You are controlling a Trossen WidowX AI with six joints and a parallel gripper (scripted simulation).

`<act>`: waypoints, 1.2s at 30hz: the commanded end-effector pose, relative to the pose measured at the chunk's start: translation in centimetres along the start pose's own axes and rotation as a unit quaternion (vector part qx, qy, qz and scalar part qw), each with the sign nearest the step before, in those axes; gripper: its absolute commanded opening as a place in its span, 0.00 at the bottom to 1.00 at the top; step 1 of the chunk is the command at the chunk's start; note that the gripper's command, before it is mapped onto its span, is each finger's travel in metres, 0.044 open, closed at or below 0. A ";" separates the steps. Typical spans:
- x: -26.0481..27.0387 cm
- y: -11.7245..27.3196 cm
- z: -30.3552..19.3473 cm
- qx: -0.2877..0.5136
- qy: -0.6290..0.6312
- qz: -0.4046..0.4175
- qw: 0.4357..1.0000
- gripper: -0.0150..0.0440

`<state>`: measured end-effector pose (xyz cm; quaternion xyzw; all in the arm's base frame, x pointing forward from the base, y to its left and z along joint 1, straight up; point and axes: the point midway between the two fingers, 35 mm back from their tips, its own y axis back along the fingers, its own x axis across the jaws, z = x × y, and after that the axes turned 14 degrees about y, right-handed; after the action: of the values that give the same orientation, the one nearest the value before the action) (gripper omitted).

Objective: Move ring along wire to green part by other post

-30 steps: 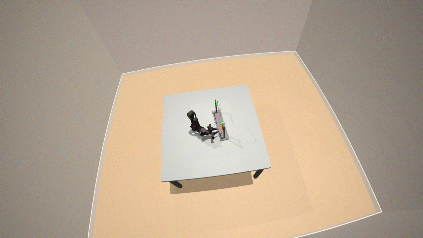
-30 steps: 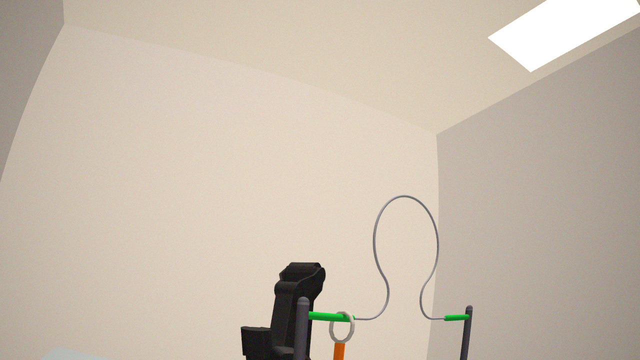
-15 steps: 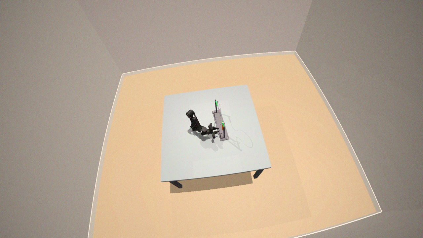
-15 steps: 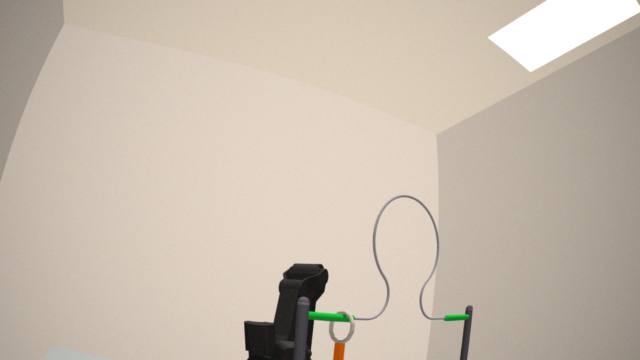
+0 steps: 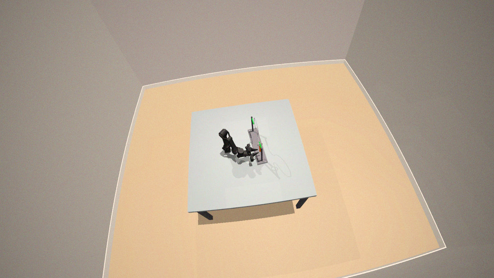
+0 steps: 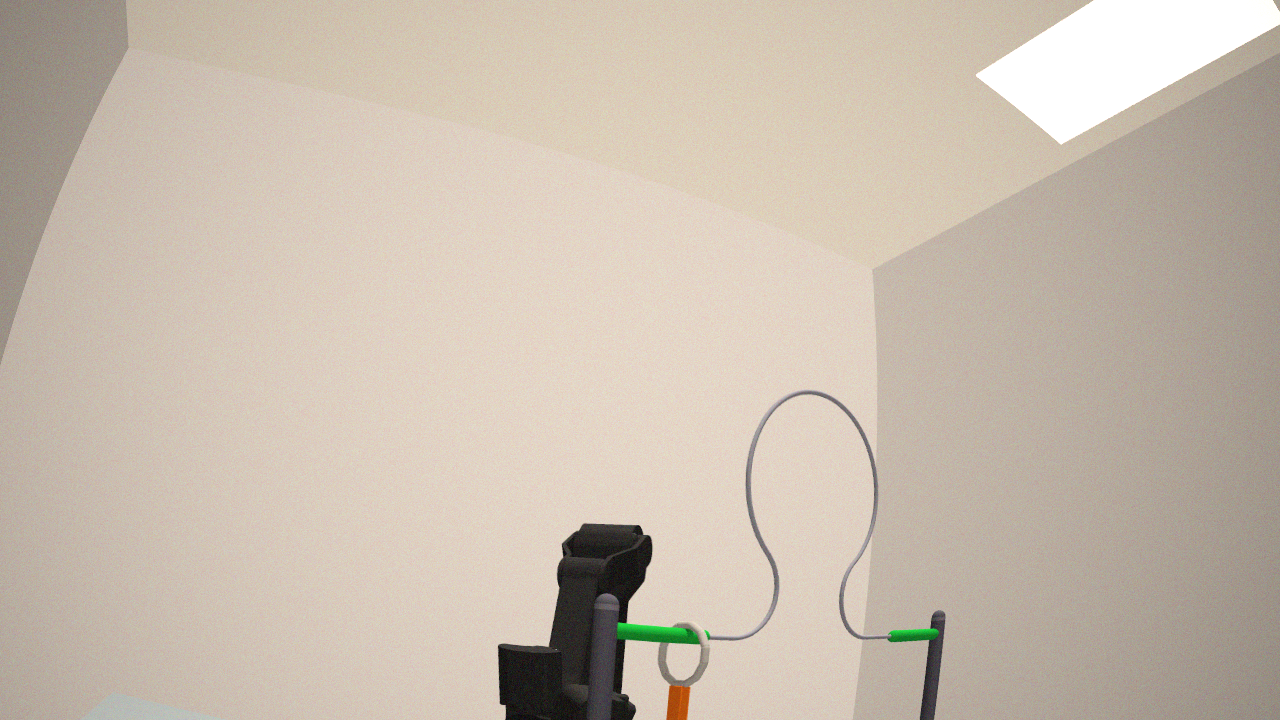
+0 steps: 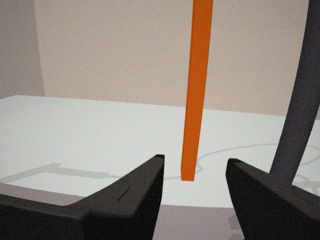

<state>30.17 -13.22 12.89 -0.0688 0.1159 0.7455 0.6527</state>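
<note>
1. You had the ring (image 6: 683, 651) hanging on the green part (image 6: 660, 634) of the wire beside the near post (image 6: 603, 658), right at the end where the green met the thin grey wire (image 6: 810, 501). Its orange handle (image 7: 197, 71) hung straight down, with its lower end free above the table (image 7: 67, 138).

2. Your gripper (image 7: 195, 171) sat just short of the handle's lower end, its opening lined up with it. The fingers stood partly open with a plain gap between them, and they held nothing; the handle was not yet between them.

3. The near post rose close beside the right finger in the wrist view. I could not tell whether they touched.

4. By my judgement, the task was at its very start: only the approach was done. You had yet to push forward, close on the handle, carry the ring over the tall grey loop without a touch, and reach the far green part (image 6: 913, 634) by the other post (image 6: 932, 667).

5. After that you had the release and the retreat left.
</note>
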 end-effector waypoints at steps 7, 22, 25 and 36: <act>-0.3 -1.6 0.3 -0.003 0.002 -0.003 1.000 0.53; -0.1 -4.0 0.4 -0.005 0.002 -0.003 1.000 0.53; -0.1 -4.5 0.4 -0.006 0.002 -0.003 1.000 0.53; 0.0 -4.9 0.4 -0.006 0.002 -0.004 1.000 0.53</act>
<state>34.84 -12.35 12.60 -0.0718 0.1137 0.7458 0.6525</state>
